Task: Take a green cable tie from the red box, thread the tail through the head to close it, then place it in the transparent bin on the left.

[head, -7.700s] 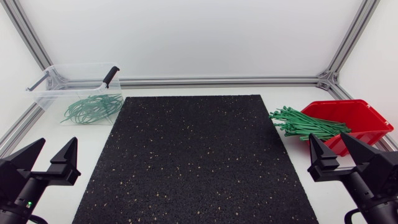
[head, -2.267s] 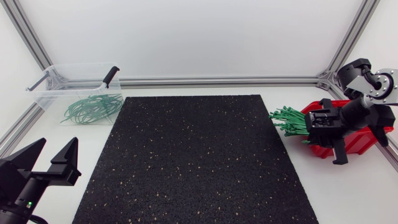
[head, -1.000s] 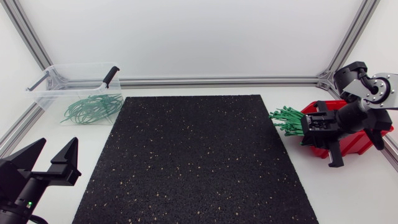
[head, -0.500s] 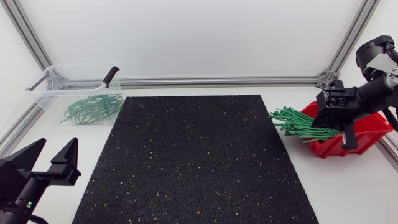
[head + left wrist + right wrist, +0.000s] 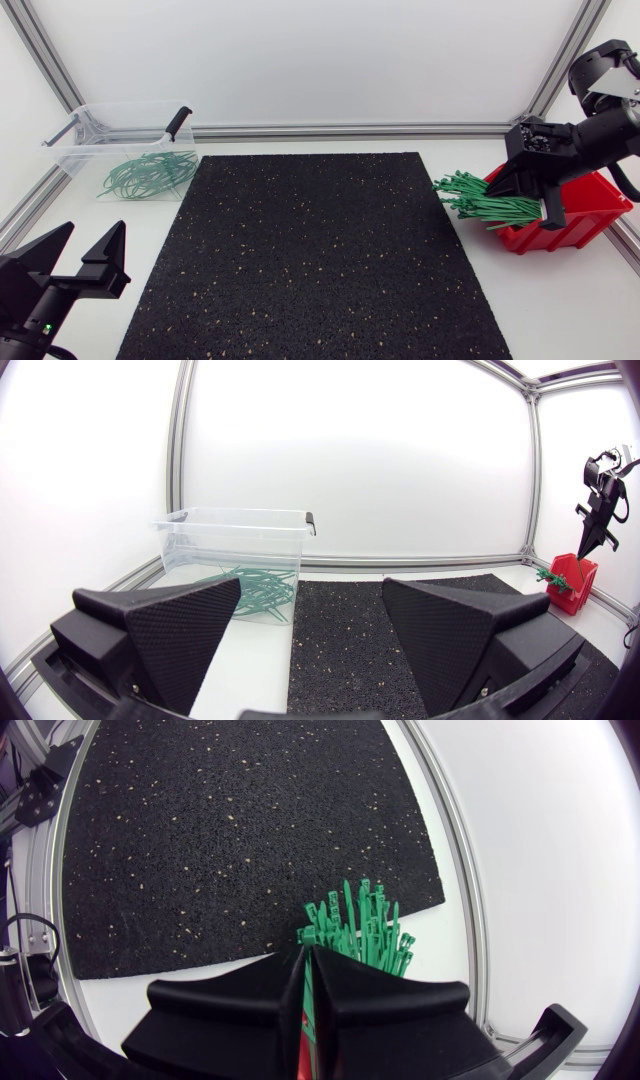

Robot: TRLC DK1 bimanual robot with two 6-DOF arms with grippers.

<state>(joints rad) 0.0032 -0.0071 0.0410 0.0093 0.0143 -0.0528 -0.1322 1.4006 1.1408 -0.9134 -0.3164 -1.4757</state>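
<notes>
Right gripper (image 5: 303,955) pressed together at cable ties (image 5: 478,203) sticking out of red box (image 5: 592,200), desk's right edge. Can't confirm single tie pinched. Risk: lifts several or none, since bundle is tangled. Left gripper (image 5: 90,230) spread, near left corner.

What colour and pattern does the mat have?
The mat is black with small pale speckles; the head view shows it best.
</notes>
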